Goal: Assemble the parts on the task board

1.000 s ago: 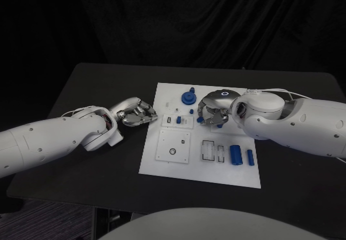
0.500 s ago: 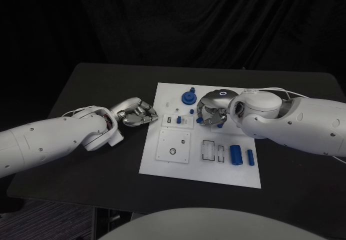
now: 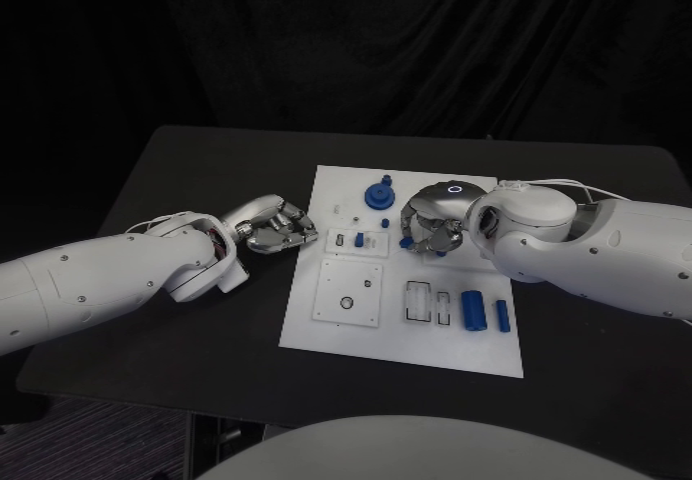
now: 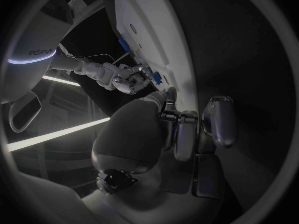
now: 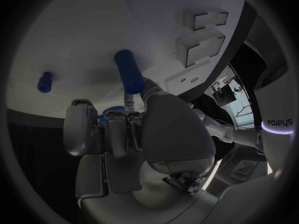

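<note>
Your task board (image 3: 335, 325) lies mid-table (image 3: 173, 340), blue parts (image 3: 472, 309) on its near right. Your right hand (image 3: 430, 232) hovers over it, fingers curled, grasp unclear. Your left hand (image 3: 271, 228) hovers clenched and holding nothing beside its left edge.

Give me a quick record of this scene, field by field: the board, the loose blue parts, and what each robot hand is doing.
Board: white task board in the middle of the black table
Loose parts: two blue cylinders lying side by side near the board's right edge
Standing part: blue knob-shaped piece at the board's far end
Left robot hand: beside the board's left edge, fingers curled, holding nothing
Right robot hand: over the board's far middle, fingers down by a small blue part; grip unclear
</note>
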